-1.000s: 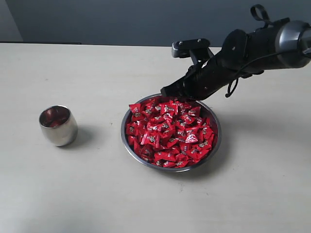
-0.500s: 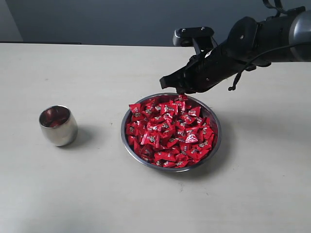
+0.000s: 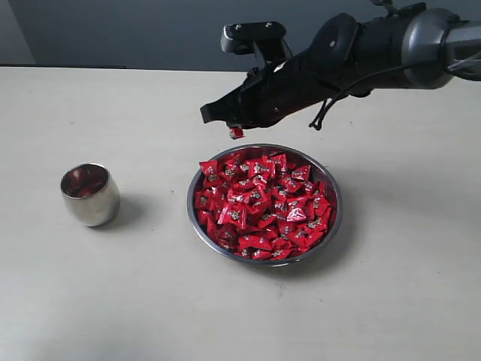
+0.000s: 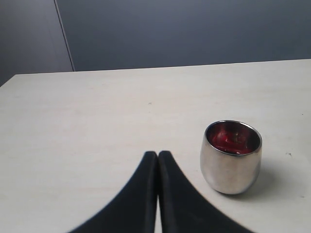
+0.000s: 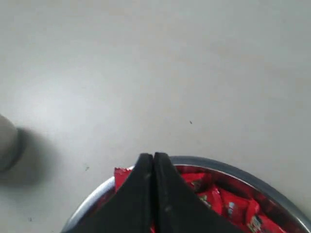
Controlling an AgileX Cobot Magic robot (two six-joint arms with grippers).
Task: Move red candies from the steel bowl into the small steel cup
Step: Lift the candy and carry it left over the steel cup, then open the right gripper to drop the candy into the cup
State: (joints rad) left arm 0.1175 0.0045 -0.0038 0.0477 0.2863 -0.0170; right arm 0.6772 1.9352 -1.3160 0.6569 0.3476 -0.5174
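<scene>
The steel bowl (image 3: pixel 191 214) sits at the table's middle, heaped with red candies (image 3: pixel 263 207). My right gripper (image 3: pixel 214 114) hangs above the bowl's far left rim, shut on one red candy (image 3: pixel 236 133) that dangles under its fingers. In the right wrist view that candy (image 5: pixel 121 177) is hidden behind the closed fingers (image 5: pixel 153 158), with the bowl's rim (image 5: pixel 233 170) below. The small steel cup (image 3: pixel 90 194) stands upright to the left, red candies inside it (image 4: pixel 231 141). My left gripper (image 4: pixel 158 154) is shut on nothing, near the cup (image 4: pixel 231 165).
A pale tabletop (image 3: pixel 150 301) runs under everything, with a dark wall (image 3: pixel 150 30) behind its far edge. The right arm's dark body (image 3: pixel 361 60) stretches in from the upper right over the bowl's far side.
My right gripper has lifted out of the bowl and travelled left toward the cup, carrying a red candy. The cup and bowl have not moved.
</scene>
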